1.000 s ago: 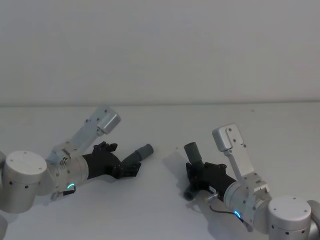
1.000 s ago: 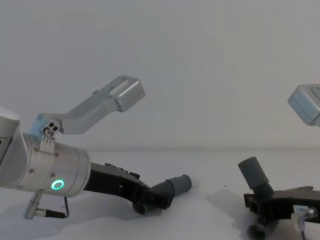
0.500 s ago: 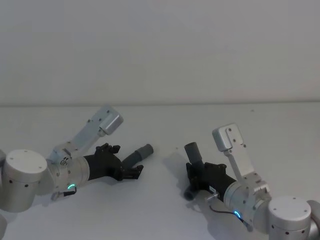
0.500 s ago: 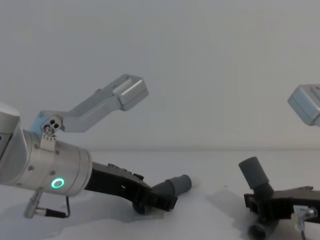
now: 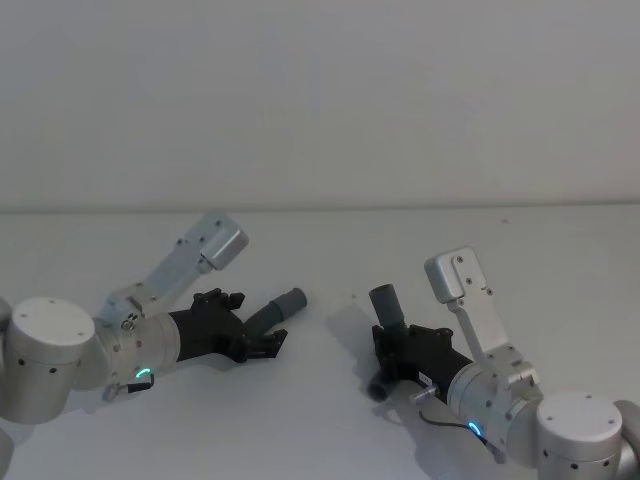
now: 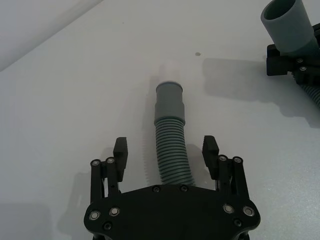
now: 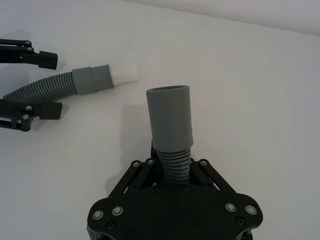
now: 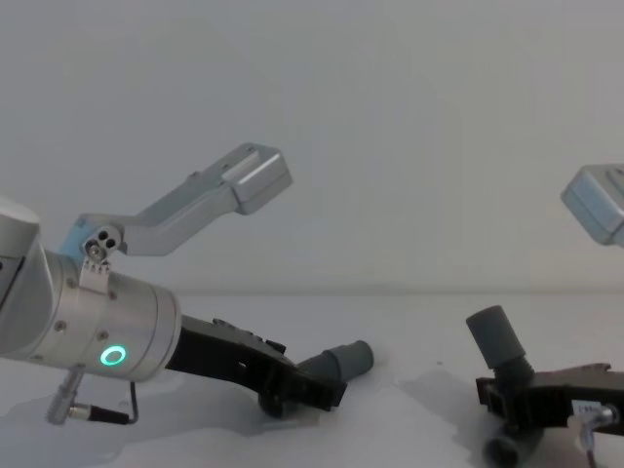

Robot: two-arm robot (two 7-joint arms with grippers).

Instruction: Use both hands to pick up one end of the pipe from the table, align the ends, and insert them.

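Observation:
One pipe point(image 6: 170, 135) piece, ribbed with a grey collar and a pale white spigot point(image 6: 169, 70), lies on the white table point(image 5: 320, 430). My left gripper point(image 6: 165, 150) is open, a finger on each side of the ribbed part with a gap to the pipe. In the head view this left gripper point(image 5: 255, 340) sits low at the left, with the collar point(image 5: 288, 302) sticking out ahead of it. My right gripper point(image 7: 175, 165) is shut on the ribbed neck of the other pipe piece point(image 7: 170, 117). Its plain grey mouth point(image 5: 383, 294) is tilted upward.
A pale wall rises behind the table's far edge point(image 5: 400, 208). A strip of bare table point(image 5: 335, 320) separates the two pipe ends. The left arm's silver camera bracket point(image 8: 244, 180) juts up over the left gripper.
My left gripper has crept a little forward along the lying pipe piece. The right gripper and its pipe piece have stayed put.

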